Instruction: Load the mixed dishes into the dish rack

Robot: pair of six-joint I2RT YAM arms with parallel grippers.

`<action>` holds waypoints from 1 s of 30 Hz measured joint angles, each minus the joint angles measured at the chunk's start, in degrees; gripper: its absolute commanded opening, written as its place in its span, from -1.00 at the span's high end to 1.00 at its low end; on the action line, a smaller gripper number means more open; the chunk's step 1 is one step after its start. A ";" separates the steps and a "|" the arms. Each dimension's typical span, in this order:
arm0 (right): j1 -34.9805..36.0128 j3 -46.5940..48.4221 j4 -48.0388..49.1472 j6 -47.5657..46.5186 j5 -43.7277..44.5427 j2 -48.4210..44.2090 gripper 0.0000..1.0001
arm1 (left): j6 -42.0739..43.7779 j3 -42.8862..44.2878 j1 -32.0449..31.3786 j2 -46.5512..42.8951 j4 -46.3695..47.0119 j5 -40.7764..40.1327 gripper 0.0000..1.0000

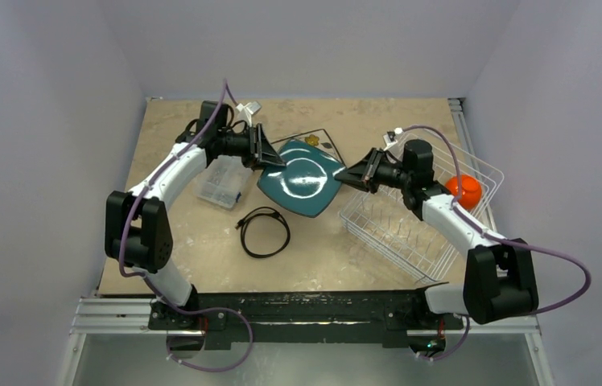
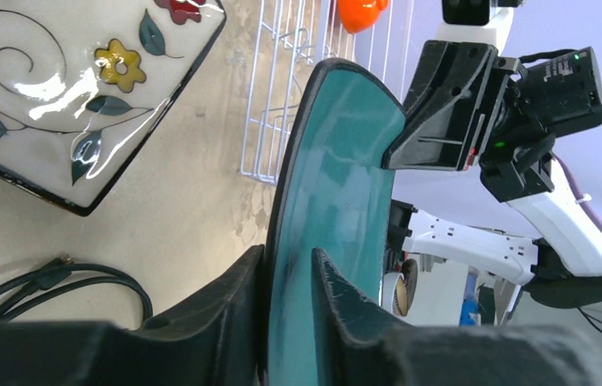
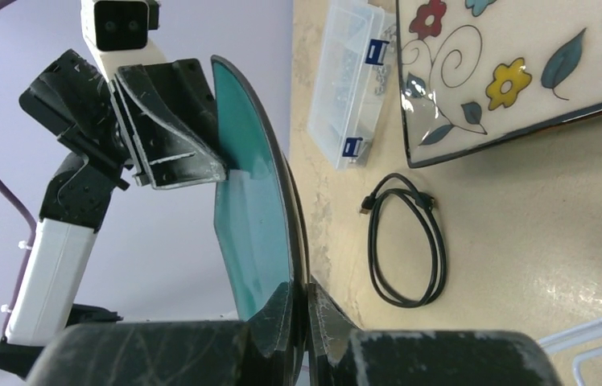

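One dark teal plate [image 1: 302, 178] between two grippers, left of the rack
The right gripper pinches one rim and the left gripper [image 1: 272, 158] is closing on the opposite rim; one patterned plate [image 1: 319, 141] lies just behind, one orange bowl [image 1: 465, 191] in the single dish rack [image 1: 410, 233]

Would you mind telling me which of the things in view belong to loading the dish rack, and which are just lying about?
Part of the job: dark teal plate, patterned square plate, orange bowl already in the rack, white wire dish rack.

Just lying about: clear plastic box, black coiled cable.
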 measured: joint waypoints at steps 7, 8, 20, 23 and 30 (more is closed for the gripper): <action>-0.90 -0.07 -2.23 -2.45 0.50 -0.61 0.95 | -1.86 -1.03 0.07 -0.04 3.89 1.95 1.00; -0.87 0.48 -3.87 -3.67 1.05 -0.74 0.79 | -1.88 -1.31 0.02 -0.04 4.22 1.95 1.00; 0.07 8.35 -24.72 -21.99 12.17 -8.70 -0.31 | 5.73 -2.69 -2.47 -13.51 -2.54 -13.18 1.00; 0.09 9.11 -29.73 -25.75 15.82 -10.93 -0.40 | 9.14 -2.69 -4.35 -19.61 -4.63 -20.15 1.00; 0.09 12.76 -41.40 -33.42 29.51 -21.18 -0.38 | 16.52 -2.89 -14.10 -28.35 -9.75 -35.36 1.00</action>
